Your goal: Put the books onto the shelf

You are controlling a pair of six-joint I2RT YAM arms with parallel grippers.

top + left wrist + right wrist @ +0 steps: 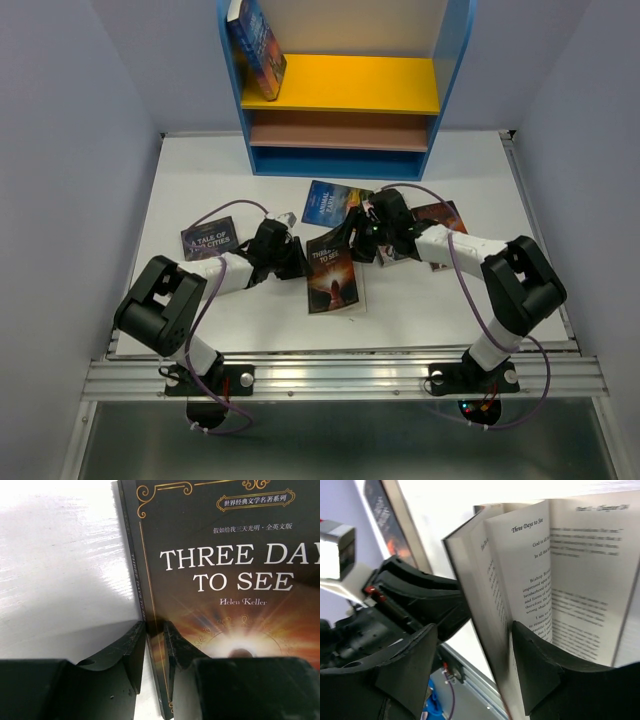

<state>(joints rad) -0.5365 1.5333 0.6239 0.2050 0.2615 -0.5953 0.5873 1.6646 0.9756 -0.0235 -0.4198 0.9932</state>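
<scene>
The book "Three Days to See" [333,272] lies mid-table, its far end lifted and fanned open. My left gripper [297,258] is shut on its spine edge; in the left wrist view the fingers [134,645] pinch the dark cover [235,570] from both sides. My right gripper [363,238] is open at the book's far end. In the right wrist view one finger [535,660] sits between the printed pages [570,570], while the other finger [415,665] stands well clear of the cover. The shelf [340,163] is at the back, with one blue book [257,45] leaning on its yellow board.
"A Tale of Two Cities" [208,239] lies just beyond my left forearm. A blue-covered book [328,203] lies in front of the shelf. An orange-brown book [442,214] sits under my right arm. Grey walls close in both sides, and a metal rail [340,375] runs along the near edge.
</scene>
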